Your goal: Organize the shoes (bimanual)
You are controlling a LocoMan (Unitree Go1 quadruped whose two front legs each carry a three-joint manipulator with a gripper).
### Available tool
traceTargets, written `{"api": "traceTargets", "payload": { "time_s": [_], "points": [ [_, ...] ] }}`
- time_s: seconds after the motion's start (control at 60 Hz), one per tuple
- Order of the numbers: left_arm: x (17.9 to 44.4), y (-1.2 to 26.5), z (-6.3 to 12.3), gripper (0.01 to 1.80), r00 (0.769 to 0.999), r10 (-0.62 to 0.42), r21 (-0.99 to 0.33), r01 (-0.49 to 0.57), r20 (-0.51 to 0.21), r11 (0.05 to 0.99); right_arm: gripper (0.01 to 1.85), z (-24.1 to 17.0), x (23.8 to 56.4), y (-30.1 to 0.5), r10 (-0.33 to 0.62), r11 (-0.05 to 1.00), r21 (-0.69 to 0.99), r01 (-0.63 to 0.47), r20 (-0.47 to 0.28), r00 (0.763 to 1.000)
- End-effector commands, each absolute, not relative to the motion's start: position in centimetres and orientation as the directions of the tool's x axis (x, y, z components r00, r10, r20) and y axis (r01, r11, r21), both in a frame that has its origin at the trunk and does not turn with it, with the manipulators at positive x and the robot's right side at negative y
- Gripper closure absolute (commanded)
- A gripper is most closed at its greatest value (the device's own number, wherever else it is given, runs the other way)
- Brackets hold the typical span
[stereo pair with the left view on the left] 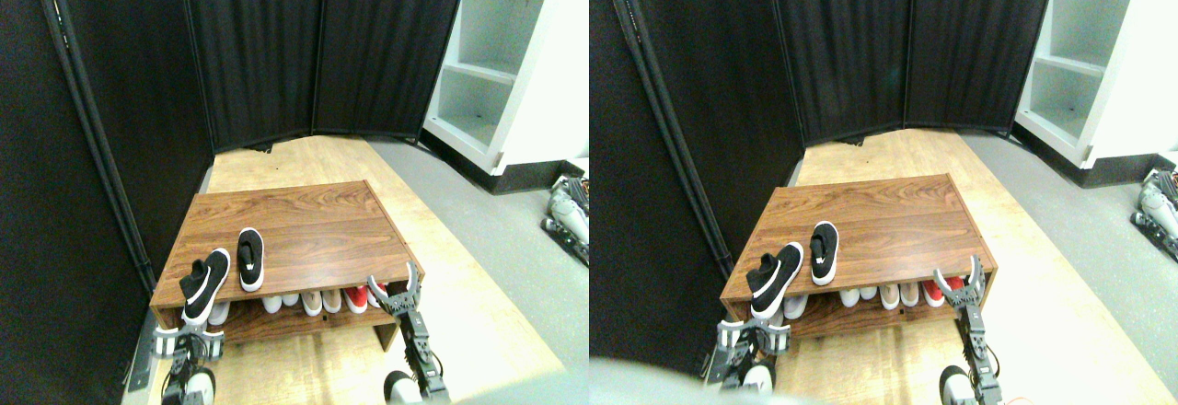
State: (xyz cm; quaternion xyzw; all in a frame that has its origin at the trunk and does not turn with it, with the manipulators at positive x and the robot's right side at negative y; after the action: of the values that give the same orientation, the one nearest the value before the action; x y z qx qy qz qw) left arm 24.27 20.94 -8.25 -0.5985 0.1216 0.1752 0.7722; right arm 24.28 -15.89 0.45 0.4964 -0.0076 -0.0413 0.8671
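shoes (228, 271) atop rack (304, 225); right gripper (394, 287) seemingly spread.

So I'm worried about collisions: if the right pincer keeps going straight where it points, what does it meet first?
Probably the red shoe on the lower shelf, just behind the open right pincer; the depth is unclear.

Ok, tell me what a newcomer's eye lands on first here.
Two black sneakers on the wooden shoe rack: the left sneaker hangs tilted over the front left edge, just above the left hand, while the right sneaker lies flat beside it. The right hand, open, is raised at the rack's front right, before the red shoe on the lower shelf.
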Motion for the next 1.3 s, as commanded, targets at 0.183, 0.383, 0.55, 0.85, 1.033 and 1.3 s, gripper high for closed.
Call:
{"api": "traceTargets", "payload": {
  "time_s": [0.183, 0.383, 0.55, 0.85, 1.033, 1.3],
  "points": [
    [26.8, 20.6, -8.0, 0.01, 0.922, 0.139, -0.901, -0.384, -0.362, 0.203, 1.2, 1.1, 24.1, -16.2, -0.071, 0.471, 0.882, 0.031, 0.003, 0.997],
    [28.3, 20.5, -7.7, 0.01, 0.926, 0.111, -0.906, -0.376, -0.36, 0.196, 1.21, 1.3, 23.9, -16.5, -0.072, 0.498, 0.867, 0.028, 0.01, 0.997],
    [29.0, 19.9, -7.1, 0.06, 0.931, 0.096, -0.911, -0.364, -0.351, 0.193, 1.2, 1.3, 23.8, -16.5, -0.081, 0.491, 0.87, 0.041, -0.001, 0.997],
    [27.8, 19.4, -7.1, 0.12, 0.925, 0.104, -0.895, -0.381, -0.366, 0.231, 1.21, 1.4, 23.9, -16.5, -0.083, 0.494, 0.869, 0.035, 0.007, 0.997],
    [22.7, 19.3, -6.3, 0.13, 0.91, 0.155, -0.878, -0.411, -0.383, 0.246, 1.2, 1.0, 24.0, -16.9, -0.088, 0.489, 0.872, 0.036, 0.008, 0.996],
    [20.1, 22.9, -2.0, 0.67, 0.945, 0.19, -0.894, -0.317, -0.268, 0.316, 1.2, 1.1, 24.1, -16.6, -0.089, 0.474, 0.88, 0.037, 0.006, 0.996]
  ]
}}
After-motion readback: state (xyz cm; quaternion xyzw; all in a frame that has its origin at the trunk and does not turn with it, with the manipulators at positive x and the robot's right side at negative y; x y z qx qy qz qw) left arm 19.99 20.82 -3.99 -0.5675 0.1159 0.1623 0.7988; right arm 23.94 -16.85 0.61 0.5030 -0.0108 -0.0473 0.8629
